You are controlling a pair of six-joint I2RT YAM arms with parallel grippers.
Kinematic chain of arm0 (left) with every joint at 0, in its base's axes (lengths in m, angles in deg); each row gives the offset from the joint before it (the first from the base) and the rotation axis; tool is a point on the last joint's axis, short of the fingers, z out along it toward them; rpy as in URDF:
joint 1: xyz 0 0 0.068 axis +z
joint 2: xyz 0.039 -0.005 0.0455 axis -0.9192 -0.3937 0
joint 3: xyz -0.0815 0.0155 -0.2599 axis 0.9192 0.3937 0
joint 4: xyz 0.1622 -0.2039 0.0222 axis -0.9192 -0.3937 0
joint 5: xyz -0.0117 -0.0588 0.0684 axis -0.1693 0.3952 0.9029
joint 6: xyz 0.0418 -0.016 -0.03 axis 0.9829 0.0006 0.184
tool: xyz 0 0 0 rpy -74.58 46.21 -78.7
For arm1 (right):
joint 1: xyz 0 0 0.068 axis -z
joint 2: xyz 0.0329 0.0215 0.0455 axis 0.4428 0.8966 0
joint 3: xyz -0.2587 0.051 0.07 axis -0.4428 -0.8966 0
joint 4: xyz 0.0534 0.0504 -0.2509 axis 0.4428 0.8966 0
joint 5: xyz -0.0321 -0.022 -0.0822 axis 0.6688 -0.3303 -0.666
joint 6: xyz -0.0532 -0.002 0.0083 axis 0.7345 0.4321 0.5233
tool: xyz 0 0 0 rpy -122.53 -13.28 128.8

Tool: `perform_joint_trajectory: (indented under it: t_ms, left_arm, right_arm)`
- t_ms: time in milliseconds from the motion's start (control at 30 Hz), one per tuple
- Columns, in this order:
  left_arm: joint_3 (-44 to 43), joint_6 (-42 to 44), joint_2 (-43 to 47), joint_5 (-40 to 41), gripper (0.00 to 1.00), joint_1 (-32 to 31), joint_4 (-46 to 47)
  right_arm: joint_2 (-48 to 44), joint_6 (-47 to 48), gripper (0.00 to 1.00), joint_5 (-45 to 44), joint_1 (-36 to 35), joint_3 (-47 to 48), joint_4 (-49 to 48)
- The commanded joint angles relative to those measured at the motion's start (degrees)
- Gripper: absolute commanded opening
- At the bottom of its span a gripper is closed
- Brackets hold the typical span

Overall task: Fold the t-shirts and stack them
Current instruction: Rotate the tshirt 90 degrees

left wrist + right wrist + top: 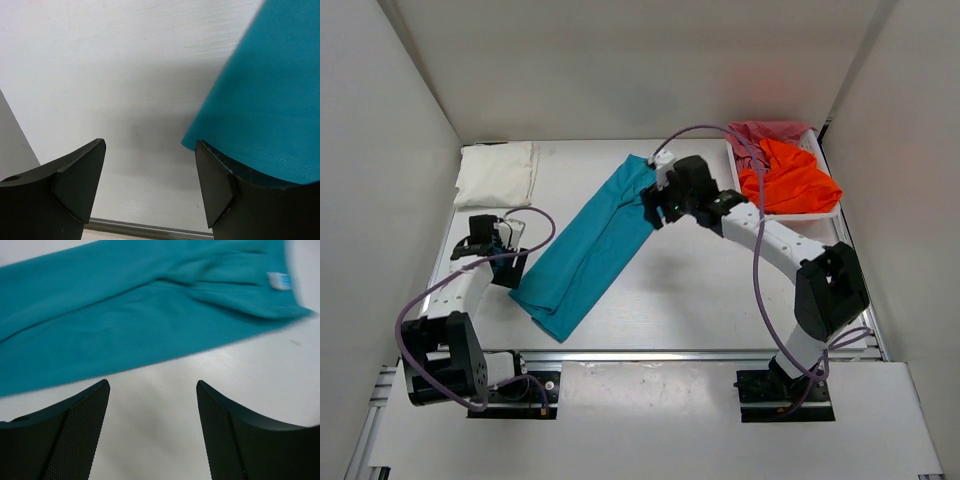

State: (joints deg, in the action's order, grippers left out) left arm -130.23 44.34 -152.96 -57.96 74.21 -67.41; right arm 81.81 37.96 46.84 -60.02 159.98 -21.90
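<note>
Wide-spread black jaws fill the bottom of both wrist views. The left jaws and the right jaws are both released, gripping nothing, with bare bench between them. In the top view the teal shirt lies as 1 long strip, slanting from upper centre to lower left. Its lower corner sits just beside the left jaws. Its collar end, with the label, lies just beyond the right jaws. The white shirt rests folded at upper left; the orange shirt and pinkish-red shirt sit bunched in the basket at upper right. Likely next is the crosswise fold: the right pair should pinch every layer at the lower-left end, lift only slightly, and carry 1 end squarely over the other — edges matched, no dragging.
</note>
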Motion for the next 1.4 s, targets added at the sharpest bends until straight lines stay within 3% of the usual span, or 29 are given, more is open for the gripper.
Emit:
perform_joint_trajectory:
  t_ms: [0,100,200,367,533,833,1100,1367]
  left_arm:
    - [-0.82,-3.78,4.69,-4.41,0.83,2.87,-2.09]
    - [-0.74,-4.06,8.38,-5.12,0.83,6.04,-3.50]
    - [-0.56,-4.50,12.68,-5.91,0.83,9.55,-5.27]
    - [-2.05,-6.77,17.26,-5.03,0.84,12.90,-7.90]
    - [-3.90,-9.59,17.18,-9.07,0.84,15.37,-9.48]
    - [-2.85,-10.83,13.40,-12.41,0.84,17.21,-7.46]
    - [-1.36,-11.09,12.61,-13.55,0.84,18.70,-6.23]
    - [0.40,-11.44,13.40,-13.82,0.84,18.18,-5.00]
  right_arm:
    - [-1.12,9.40,0.75,16.42,-5.97,-4.38,-1.64]
    - [-1.04,12.38,0.72,23.55,-10.64,-6.05,-1.38]
    - [1.24,17.30,0.71,24.53,-17.83,-5.27,-2.61]
    - [5.64,21.44,0.77,21.55,-28.81,-2.99,-6.55]
    - [8.62,22.41,0.79,18.31,-38.24,-0.88,-8.05]
    - [23.91,19.52,0.80,25.05,-36.40,15.19,-2.87]
    - [27.88,19.78,0.77,25.68,-37.54,16.44,-2.26]
    - [27.00,15.91,0.77,25.68,-39.48,10.73,-3.13]
